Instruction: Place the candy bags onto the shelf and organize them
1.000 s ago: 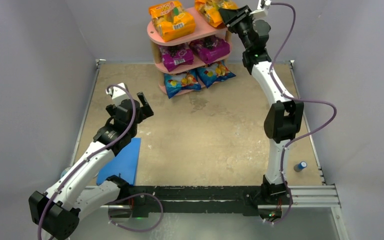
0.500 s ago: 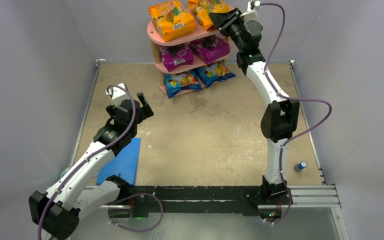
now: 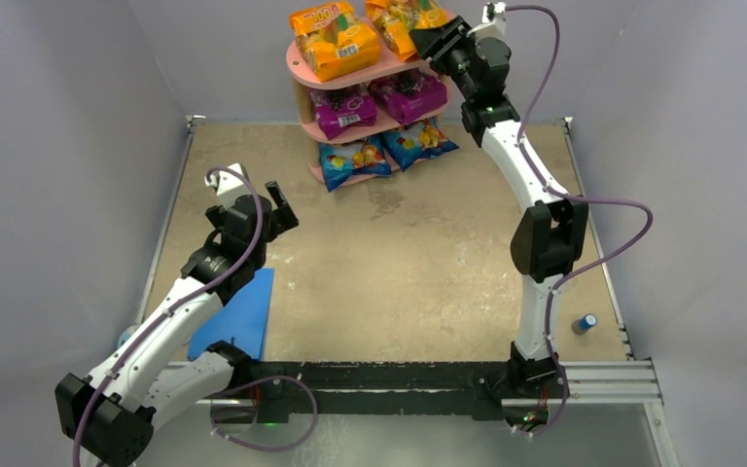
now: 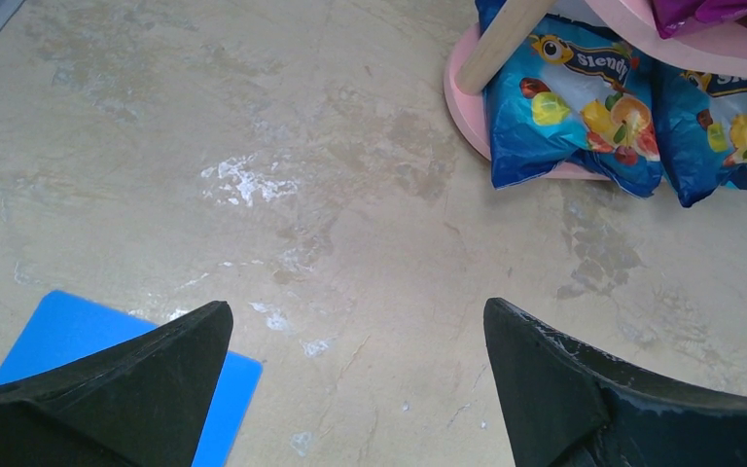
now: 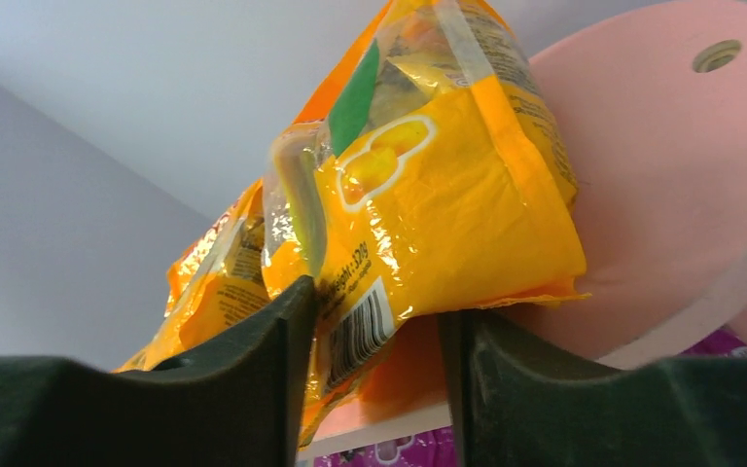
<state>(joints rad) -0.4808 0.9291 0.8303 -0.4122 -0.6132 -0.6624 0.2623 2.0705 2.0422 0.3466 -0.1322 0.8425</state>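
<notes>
Shelf [image 5: 661,175] carries the right orange bag [image 5: 447,214] on its top board, the bag's lower edge hidden where the right gripper [image 5: 379,304] releases it. The left gripper [image 4: 355,305] hangs spread above the table [image 4: 350,146], its body cropped.

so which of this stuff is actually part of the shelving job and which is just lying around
Job: pink shelf; left orange bag; right orange bag, being released by the right gripper; left purple bag; right purple bag; left blue bag; right blue bag.
Lying about: blue mat; small blue-capped cylinder.
</notes>
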